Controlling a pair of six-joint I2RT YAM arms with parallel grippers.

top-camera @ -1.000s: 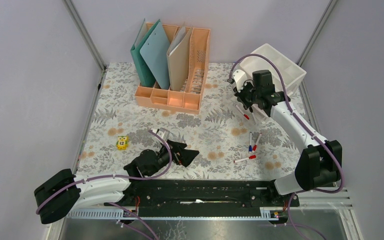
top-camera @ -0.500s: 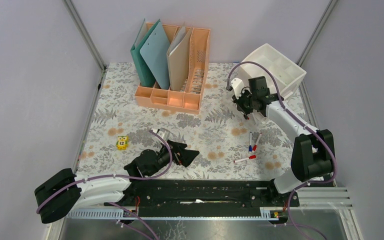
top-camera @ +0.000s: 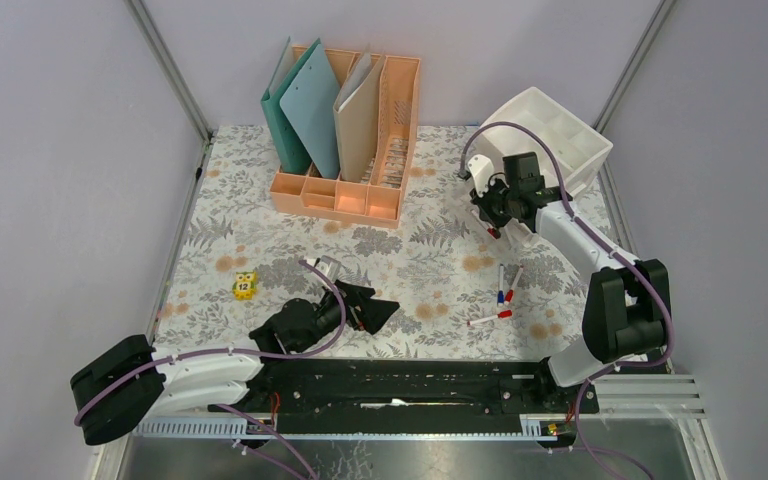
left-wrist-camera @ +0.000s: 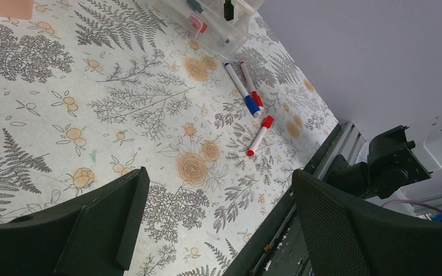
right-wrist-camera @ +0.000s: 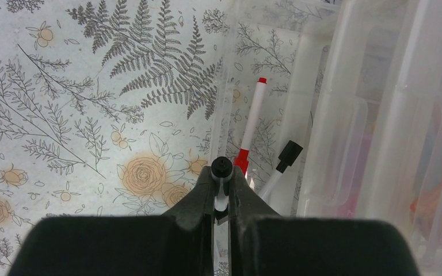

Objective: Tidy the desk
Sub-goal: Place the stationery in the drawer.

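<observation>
The desk (top-camera: 260, 220) wears a cloth with a fern and flower print. My right gripper (top-camera: 494, 216) hovers at the back right, beside the white drawer unit (top-camera: 550, 130). It is shut on a white marker (right-wrist-camera: 222, 168) whose black end faces the wrist camera, above the edge of a clear tray (right-wrist-camera: 230, 86). Inside the tray lie a red-capped marker (right-wrist-camera: 252, 123) and a black-capped one (right-wrist-camera: 288, 158). Low over the front middle of the desk, my left gripper (top-camera: 365, 305) is open with nothing between its fingers (left-wrist-camera: 92, 230).
Three loose markers lie right of centre: a blue-capped one (top-camera: 501, 283), a red-capped one (top-camera: 515, 278) and another red-capped one (top-camera: 490, 318). A small yellow owl figure (top-camera: 245, 286) stands at the left. A peach file rack (top-camera: 345, 130) with folders stands at the back.
The right arm drew its elbow inward and brought the marker a little nearer the drawer unit and the clear tray. The left arm has not moved.
</observation>
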